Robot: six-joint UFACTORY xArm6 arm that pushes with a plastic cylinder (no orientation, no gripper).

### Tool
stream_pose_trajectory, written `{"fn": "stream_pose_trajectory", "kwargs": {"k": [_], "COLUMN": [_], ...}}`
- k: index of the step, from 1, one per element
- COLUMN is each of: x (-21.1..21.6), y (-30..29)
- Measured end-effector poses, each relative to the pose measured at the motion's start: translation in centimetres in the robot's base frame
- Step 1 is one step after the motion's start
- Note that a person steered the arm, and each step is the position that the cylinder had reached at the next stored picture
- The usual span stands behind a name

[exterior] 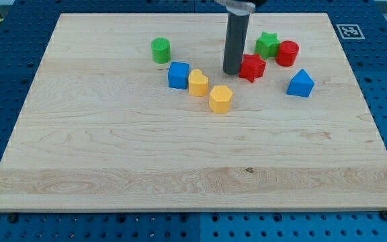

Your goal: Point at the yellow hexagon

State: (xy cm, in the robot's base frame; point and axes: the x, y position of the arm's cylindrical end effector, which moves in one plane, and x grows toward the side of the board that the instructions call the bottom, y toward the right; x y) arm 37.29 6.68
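The yellow hexagon (220,98) lies near the middle of the wooden board (180,168). A yellow heart-shaped block (198,83) touches it on its upper left. My tip (232,71) stands just above and slightly right of the hexagon, apart from it, right beside the left edge of a red star block (252,68).
A blue cube (178,75) sits left of the yellow heart. A green cylinder (160,50) is farther up left. A green star (268,44) and a red cylinder (287,53) are at the upper right. A blue triangular block (300,83) lies to the right.
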Motion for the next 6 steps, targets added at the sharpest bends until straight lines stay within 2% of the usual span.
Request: {"fn": "stream_pose_trajectory", "kwargs": {"k": [1, 3, 4, 5, 6], "x": [0.0, -3.9, -2.8, 3.3, 5.7], "y": [0.1, 6.6, 4.8, 1.6, 2.3]}}
